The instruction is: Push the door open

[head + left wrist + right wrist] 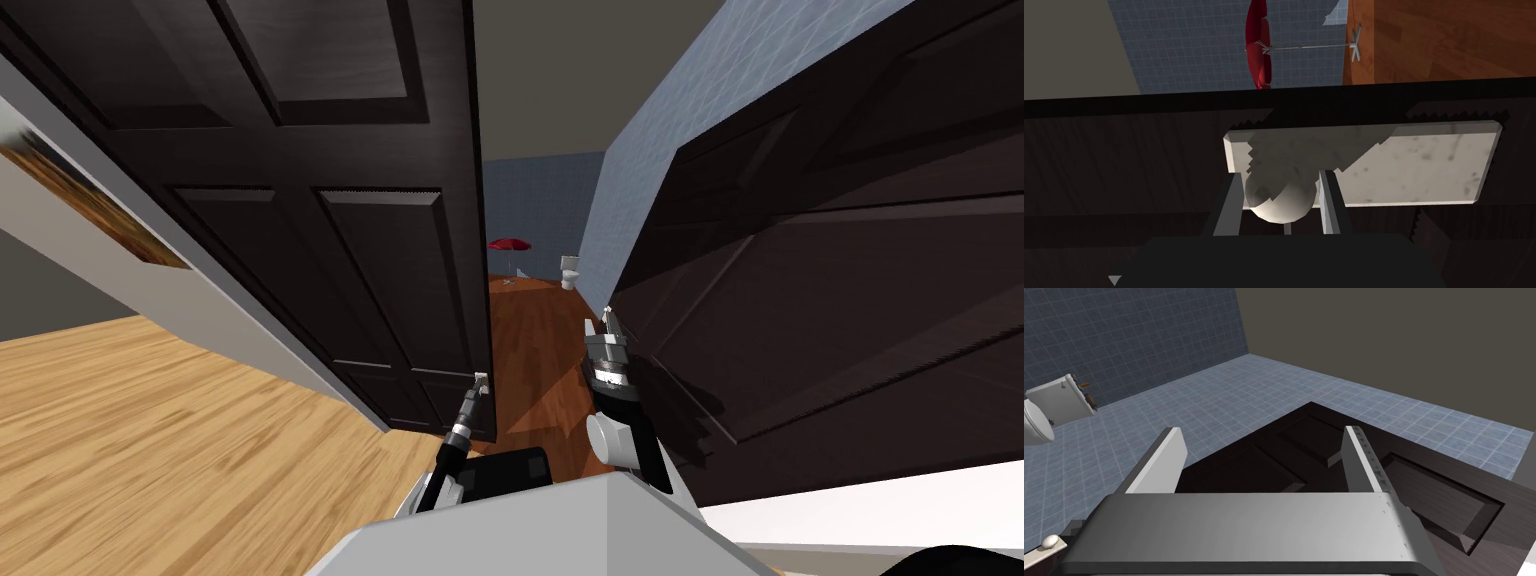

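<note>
Pincer L [1280, 174] snug round doorknob [1279, 202]

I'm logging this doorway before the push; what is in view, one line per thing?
left door: 1, dark brown, panelled, ahead on my left
right door: 1, dark brown, swung at an angle on my right, with a gap between the two doors
door knob: 1, pale grey, on the left door's edge
plate: 1, mottled pale grey, behind that knob
second knob: 1, pale, on a dark door edge
umbrella: 1, red, beyond the gap
toilet: 1, white, by the tiled wall
tiled wall: 1, blue-grey, beyond the gap
inner floor: reddish wood
near floor: light wood, on my left
left tool: shut on the door knob
right tool: open, beside the right door
</note>
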